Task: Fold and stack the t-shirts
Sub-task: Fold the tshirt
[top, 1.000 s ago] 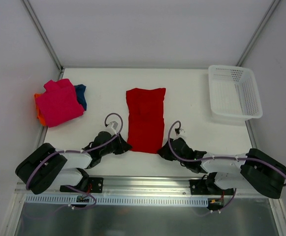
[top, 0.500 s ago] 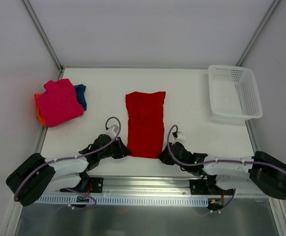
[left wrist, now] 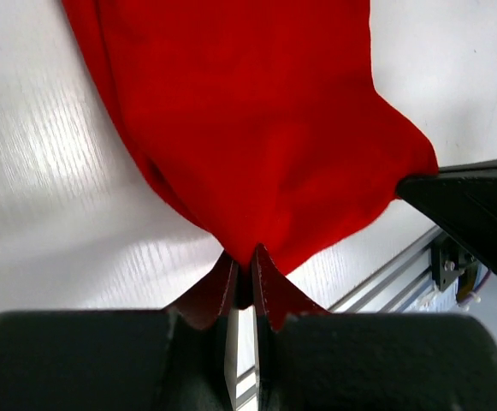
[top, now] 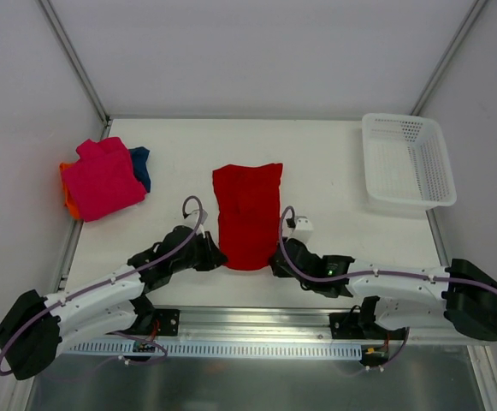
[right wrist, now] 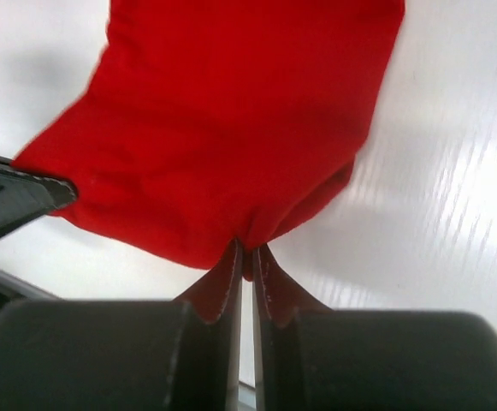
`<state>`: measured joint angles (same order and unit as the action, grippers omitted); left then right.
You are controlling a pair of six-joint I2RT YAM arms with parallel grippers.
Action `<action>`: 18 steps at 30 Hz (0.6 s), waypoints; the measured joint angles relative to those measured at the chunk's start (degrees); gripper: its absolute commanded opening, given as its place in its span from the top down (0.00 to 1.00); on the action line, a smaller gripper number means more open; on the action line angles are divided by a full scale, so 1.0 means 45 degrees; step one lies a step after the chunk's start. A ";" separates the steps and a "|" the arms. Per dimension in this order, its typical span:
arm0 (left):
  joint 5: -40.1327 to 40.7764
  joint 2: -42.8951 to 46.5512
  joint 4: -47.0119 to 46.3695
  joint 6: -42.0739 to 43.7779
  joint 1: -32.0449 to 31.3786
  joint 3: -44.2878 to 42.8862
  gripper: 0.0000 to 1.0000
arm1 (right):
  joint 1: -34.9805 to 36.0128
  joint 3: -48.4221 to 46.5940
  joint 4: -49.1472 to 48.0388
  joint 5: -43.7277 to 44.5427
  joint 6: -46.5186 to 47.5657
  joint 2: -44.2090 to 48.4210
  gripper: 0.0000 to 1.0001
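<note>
A bright red t-shirt (top: 246, 214), folded into a long strip, lies in the middle of the table. My left gripper (top: 215, 256) is shut on its near left corner and my right gripper (top: 275, 261) is shut on its near right corner. The wrist views show red cloth (left wrist: 248, 128) pinched between the left fingers, and the same t-shirt (right wrist: 239, 120) pinched between the right fingers, its near edge lifted off the table. A magenta-pink t-shirt (top: 103, 180) lies at the far left on top of an orange one (top: 68, 199) and a dark blue one (top: 140, 165).
A white mesh basket (top: 406, 159) stands at the far right of the table. The metal rail (top: 257, 321) with both arm bases runs along the near edge. White walls close in the left and right sides.
Both arms have lifted the near edge of the red t-shirt up. The right gripper has closed on its corner.
</note>
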<state>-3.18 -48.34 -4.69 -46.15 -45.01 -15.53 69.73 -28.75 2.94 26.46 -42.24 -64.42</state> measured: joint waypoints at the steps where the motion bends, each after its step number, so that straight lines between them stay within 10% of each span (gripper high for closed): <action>1: 0.0102 -0.0262 0.0107 0.0078 0.0000 -0.0262 1.00 | 0.0000 -0.0403 0.0233 0.0175 0.0204 -0.0223 1.00; 18: 0.1967 -0.3580 0.1778 0.2113 0.0544 -0.4969 1.00 | -0.2662 -0.4401 0.1836 0.1078 0.3638 -0.2293 1.00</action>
<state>5.67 -64.45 3.31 -36.64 -42.57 -37.89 57.76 -48.56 11.20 31.31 -25.87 -74.74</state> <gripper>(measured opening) 0.038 0.059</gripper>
